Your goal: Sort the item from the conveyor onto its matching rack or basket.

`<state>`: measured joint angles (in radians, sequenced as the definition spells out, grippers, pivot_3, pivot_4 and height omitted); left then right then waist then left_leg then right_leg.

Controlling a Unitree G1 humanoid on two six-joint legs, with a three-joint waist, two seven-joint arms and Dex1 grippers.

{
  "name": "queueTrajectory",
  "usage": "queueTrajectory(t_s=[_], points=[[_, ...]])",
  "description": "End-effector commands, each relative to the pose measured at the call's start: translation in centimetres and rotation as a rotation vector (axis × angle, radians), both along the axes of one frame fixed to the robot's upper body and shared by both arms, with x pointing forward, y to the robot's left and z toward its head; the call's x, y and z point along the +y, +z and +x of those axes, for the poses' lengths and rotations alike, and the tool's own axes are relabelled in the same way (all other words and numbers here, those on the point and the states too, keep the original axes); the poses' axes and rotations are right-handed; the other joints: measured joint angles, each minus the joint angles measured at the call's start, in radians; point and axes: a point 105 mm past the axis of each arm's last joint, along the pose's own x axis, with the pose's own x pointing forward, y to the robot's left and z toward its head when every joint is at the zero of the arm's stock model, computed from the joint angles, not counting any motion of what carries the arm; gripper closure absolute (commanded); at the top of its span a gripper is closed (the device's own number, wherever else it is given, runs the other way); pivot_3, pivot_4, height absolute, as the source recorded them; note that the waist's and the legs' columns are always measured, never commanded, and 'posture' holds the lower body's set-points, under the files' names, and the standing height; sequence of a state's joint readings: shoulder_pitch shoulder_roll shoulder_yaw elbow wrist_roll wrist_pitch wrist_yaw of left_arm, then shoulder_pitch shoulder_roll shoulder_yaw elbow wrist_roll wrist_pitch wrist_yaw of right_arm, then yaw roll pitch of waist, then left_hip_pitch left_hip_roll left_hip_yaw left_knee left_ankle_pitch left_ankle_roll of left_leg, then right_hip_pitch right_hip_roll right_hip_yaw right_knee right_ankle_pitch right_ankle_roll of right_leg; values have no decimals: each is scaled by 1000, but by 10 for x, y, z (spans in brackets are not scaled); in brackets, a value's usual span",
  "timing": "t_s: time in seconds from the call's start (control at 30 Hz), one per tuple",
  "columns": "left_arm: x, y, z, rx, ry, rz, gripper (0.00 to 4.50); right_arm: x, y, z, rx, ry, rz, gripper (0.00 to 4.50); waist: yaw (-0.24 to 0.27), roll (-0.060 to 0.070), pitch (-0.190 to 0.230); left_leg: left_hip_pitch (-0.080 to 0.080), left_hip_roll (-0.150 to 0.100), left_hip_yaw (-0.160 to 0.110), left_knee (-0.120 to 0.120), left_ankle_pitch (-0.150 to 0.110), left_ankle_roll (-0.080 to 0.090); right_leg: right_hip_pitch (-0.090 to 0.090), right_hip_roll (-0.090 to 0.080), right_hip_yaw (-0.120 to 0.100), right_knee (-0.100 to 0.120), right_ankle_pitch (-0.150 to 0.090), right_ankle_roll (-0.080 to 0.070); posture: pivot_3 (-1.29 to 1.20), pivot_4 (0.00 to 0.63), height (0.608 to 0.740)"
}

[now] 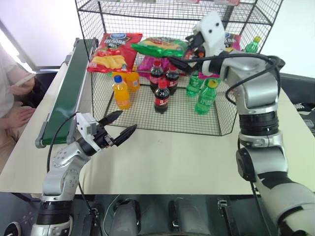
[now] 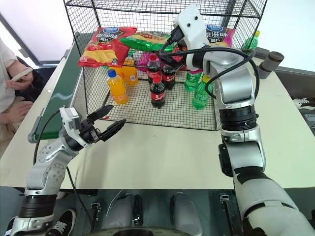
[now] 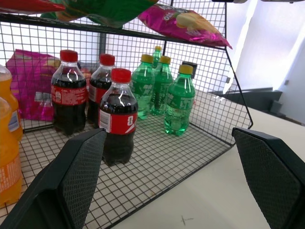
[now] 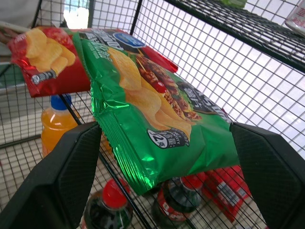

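The green crisp bag, the item (image 1: 160, 46), lies on the middle wire tier of the black rack (image 1: 162, 14), its near end hanging over the tier's front edge. My right gripper (image 1: 189, 49) is raised level at that end of the bag. In the right wrist view its black fingers (image 4: 71, 176) stand wide apart either side of the bag (image 4: 157, 119), open and not pressing it. My left gripper (image 1: 127, 121) hovers open and empty over the table, in front of the rack's lower left corner. The dark-green conveyor (image 1: 69, 93) runs along the left with nothing on it.
A red crisp bag (image 1: 113, 49) lies beside the green one and a pink bag (image 3: 186, 21) further right. Orange (image 1: 121, 92), cola (image 1: 161, 97) and green bottles (image 1: 205, 97) stand on the bottom tier. A person (image 1: 15, 93) sits at far left. The beige table (image 1: 162, 157) is bare in front.
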<state>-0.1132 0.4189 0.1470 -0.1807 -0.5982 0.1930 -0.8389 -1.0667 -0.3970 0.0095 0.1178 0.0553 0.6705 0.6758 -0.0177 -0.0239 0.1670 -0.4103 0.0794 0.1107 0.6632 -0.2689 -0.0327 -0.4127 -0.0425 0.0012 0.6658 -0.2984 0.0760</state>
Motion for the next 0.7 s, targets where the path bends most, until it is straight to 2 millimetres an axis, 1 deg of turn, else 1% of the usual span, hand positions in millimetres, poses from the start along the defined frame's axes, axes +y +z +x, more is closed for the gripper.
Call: queueTrajectory(t_s=[0.03,0.1,0.2,0.27,0.3,0.37,0.43,0.5,0.6,0.63,0.67,0.7], points=[[-6,11,-3,-44,-20,15,0,-7,14,-7,-74,-16,-18,83,0,0,0,0,0,0,0,0,0,0,0,0,0,0,0,0,150,740],[-6,11,-3,-48,-20,20,0,-10,11,-7,-68,-18,-29,83,0,0,0,0,0,0,0,0,0,0,0,0,0,0,0,0,150,740],[-5,11,-4,-46,-19,19,0,-25,1,-10,-57,-36,-92,83,1,0,0,0,0,0,0,0,0,0,0,0,0,0,0,0,150,740],[-4,10,-5,-41,-19,29,0,-27,-4,-18,-20,5,-88,83,2,0,0,0,0,0,0,0,0,0,0,0,-1,0,0,0,150,740],[-4,10,-5,-40,-19,27,0,-24,-6,-24,-1,41,-80,83,2,0,0,0,0,0,0,0,1,0,0,0,-1,0,0,0,150,740],[-3,11,-5,-39,-17,22,0,-21,-3,-30,16,74,-30,83,-3,0,0,0,0,0,0,0,1,0,0,0,-1,0,0,0,150,740],[-4,12,-5,-42,-20,24,0,-25,2,-31,27,62,18,83,-5,0,0,0,1,0,0,0,1,0,1,1,0,0,0,0,150,740],[-4,14,-4,-46,-18,21,0,-37,0,-30,23,17,-7,83,-1,0,0,0,1,-1,0,0,1,0,1,0,0,0,0,0,150,740],[-5,14,-4,-47,-25,26,0,-37,14,-36,81,76,200,83,3,0,0,0,0,-1,0,0,1,0,0,0,0,0,0,0,150,740],[-5,13,-4,-48,-25,32,0,-35,14,-44,54,112,173,83,3,0,0,0,0,-1,0,-1,1,1,0,0,-1,0,0,0,150,740],[-3,14,-5,-51,-26,39,0,-30,13,-57,25,174,135,83,4,0,0,0,0,0,0,-1,1,1,0,0,-1,0,0,0,150,740],[0,15,-6,-52,-22,44,0,-26,10,-69,48,248,154,83,5,0,0,-1,0,0,0,-1,1,0,-1,0,-1,0,0,0,150,740]])
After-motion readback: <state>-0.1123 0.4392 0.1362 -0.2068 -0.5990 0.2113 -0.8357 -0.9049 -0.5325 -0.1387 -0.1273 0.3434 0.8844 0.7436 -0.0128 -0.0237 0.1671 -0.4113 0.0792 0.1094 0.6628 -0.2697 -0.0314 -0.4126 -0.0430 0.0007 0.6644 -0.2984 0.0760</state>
